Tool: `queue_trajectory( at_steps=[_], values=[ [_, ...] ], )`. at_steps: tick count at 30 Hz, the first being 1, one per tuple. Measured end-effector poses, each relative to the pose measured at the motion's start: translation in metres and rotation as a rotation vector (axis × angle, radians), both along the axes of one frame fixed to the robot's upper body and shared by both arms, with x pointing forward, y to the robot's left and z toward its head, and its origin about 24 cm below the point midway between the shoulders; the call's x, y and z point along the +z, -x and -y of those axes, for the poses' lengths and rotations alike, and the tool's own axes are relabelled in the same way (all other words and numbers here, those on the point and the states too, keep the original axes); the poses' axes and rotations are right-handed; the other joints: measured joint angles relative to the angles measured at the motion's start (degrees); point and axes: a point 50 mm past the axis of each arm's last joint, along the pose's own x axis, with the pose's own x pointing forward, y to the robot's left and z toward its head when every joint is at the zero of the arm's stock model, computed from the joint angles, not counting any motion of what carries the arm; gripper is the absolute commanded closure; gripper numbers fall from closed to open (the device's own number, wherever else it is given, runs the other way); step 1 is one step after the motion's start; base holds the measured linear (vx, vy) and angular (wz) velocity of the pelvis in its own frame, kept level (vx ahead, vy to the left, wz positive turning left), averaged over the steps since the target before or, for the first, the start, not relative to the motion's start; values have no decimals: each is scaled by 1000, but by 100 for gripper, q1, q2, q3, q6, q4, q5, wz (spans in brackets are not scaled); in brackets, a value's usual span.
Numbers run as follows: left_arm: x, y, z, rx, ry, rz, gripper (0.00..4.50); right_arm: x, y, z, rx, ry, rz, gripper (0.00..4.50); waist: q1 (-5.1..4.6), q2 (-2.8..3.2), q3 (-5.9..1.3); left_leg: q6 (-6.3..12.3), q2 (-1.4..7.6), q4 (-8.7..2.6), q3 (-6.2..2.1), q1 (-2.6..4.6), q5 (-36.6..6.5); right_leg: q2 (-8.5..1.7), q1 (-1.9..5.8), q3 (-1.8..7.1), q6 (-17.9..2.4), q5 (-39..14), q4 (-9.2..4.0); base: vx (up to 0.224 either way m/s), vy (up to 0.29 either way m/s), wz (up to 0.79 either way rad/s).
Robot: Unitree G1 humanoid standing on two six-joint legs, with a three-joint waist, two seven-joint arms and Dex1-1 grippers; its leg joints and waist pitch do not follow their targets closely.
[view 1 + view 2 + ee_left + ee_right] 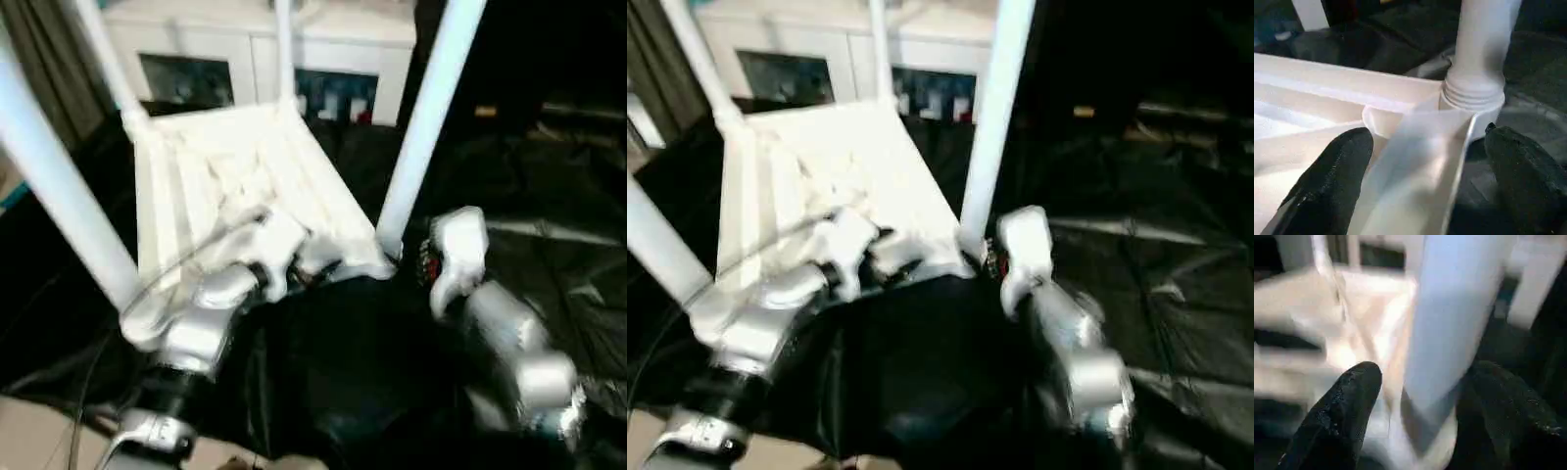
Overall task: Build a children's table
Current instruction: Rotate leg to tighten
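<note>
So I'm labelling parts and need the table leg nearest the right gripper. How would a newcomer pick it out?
Find the upturned white table top on the black sheet, its ribbed underside facing up. Four legs rise from its corners; this leg stands in the near corner on the robot's right. Unlike the others, it has the right gripper straddling its base.
</note>
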Motion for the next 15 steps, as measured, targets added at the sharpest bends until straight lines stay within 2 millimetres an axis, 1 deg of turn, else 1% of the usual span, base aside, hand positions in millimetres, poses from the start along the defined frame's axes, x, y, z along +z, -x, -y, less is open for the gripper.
queue_trajectory(
  at_steps=[2,4,5,6,9,11,13,15],
  values=[
    [0,-1,-5,13,-11,-3,37,-3,2,1,-1,-1,-14,113,10,-7,-1,0,-1,0,-4,-3,0,1,0,0,3,-2,-1,0,0,0],
    [0,-1,-6,18,-9,-14,37,-11,6,0,3,-12,-49,113,6,-5,0,0,-5,2,-3,-6,0,0,-1,5,2,-1,-4,0,0,0],
    [0,-1,-6,19,-9,-19,9,-13,7,0,8,-12,-59,113,2,-6,0,0,-6,5,-3,-9,0,-1,-1,6,1,-1,-6,0,0,0],
    [1,0,-4,14,-6,-26,3,-13,7,0,11,-7,-69,113,-1,-12,3,0,-8,6,-1,-10,0,-2,-1,9,-1,1,-6,0,0,0],
    [4,3,6,-36,-1,-22,1,-12,8,3,9,15,-86,113,2,-26,5,0,-9,6,0,-10,0,-2,-1,10,-4,3,-6,0,0,0],
    [2,6,14,-88,-16,-28,1,-13,8,6,5,30,-93,113,9,-29,5,0,-8,5,-1,-9,0,-2,-1,9,-2,1,-5,0,0,0],
    [-3,9,27,-188,-38,-40,1,-15,10,16,-1,64,-106,113,36,-29,5,0,-9,6,-1,-11,0,-2,-1,10,5,-3,-6,0,0,0],
    [-6,7,35,-238,-65,-39,1,-15,10,23,-13,77,-124,113,21,-29,5,0,-10,7,0,-12,0,-2,-1,13,6,-2,-7,0,0,0]
  ],
)
